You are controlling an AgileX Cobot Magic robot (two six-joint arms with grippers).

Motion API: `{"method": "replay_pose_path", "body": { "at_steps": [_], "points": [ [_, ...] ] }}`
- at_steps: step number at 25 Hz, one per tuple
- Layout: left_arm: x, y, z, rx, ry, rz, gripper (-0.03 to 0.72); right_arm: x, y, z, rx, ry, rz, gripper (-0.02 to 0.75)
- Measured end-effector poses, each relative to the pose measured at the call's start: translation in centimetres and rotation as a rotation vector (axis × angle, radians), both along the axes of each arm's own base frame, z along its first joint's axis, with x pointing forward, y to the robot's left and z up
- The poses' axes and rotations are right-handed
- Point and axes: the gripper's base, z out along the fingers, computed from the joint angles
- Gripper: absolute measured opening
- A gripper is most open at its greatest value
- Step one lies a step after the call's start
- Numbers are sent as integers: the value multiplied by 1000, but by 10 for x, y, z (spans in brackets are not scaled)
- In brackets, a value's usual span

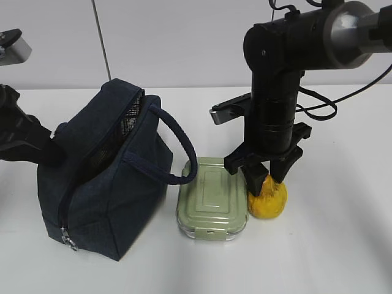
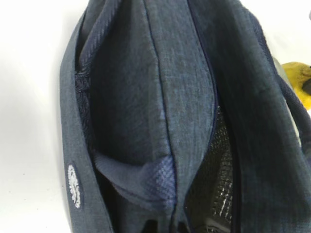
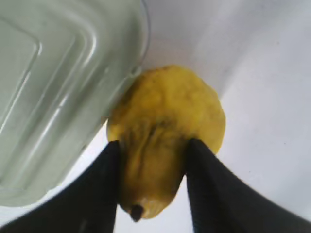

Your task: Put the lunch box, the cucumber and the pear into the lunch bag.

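Observation:
The navy lunch bag [image 1: 104,184] stands at the left with its top open, showing silvery lining [image 1: 119,128]. My left gripper [image 1: 52,144] is at the bag's left top edge; in the left wrist view [image 2: 165,225] its jaws grip a fold of the lunch bag [image 2: 131,97]. The sage-lidded lunch box [image 1: 211,196] lies right of the bag. The yellow pear [image 1: 269,202] rests on the table against the box's right side. My right gripper [image 1: 264,182] reaches down and is closing on the pear [image 3: 170,107], fingers [image 3: 109,165] on both sides. The cucumber is out of view.
The bag's looped handle [image 1: 177,141] hangs over toward the lunch box [image 3: 58,82]. A zipper pull [image 1: 68,240] hangs at the bag's front left corner. White tabletop [image 1: 331,245] lies to the right and front. A grey wall stands behind.

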Motion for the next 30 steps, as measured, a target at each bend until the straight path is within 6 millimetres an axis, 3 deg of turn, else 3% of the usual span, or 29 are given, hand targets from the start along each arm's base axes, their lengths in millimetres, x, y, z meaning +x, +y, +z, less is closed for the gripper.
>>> {"method": "replay_pose_path", "body": {
  "at_steps": [1, 2, 3, 7, 11, 15, 18, 22, 30],
  "points": [
    [0, 0, 0, 0, 0, 0, 3, 0, -1, 1, -8, -6, 8, 326],
    [0, 0, 0, 0, 0, 0, 3, 0, -2, 2, -13, -12, 13, 211],
    [0, 0, 0, 0, 0, 0, 3, 0, -2, 3, -15, -14, 16, 186],
    [0, 0, 0, 0, 0, 0, 3, 1, 2, 17, 5, -51, 25, 169],
    [0, 0, 0, 0, 0, 0, 2, 2, 16, 86, 109, -243, 47, 164],
    [0, 0, 0, 1, 0, 0, 2, -12, 35, 162, 242, -429, 102, 164],
    [0, 0, 0, 1, 0, 0, 2, -24, 54, 188, 409, -444, 186, 162],
    [0, 0, 0, 1, 1, -1, 2, -33, 82, 184, 577, -370, 286, 162],
    [0, 0, 0, 3, 2, -2, 2, -22, 125, 119, 567, -237, 384, 161]
  ]
}}
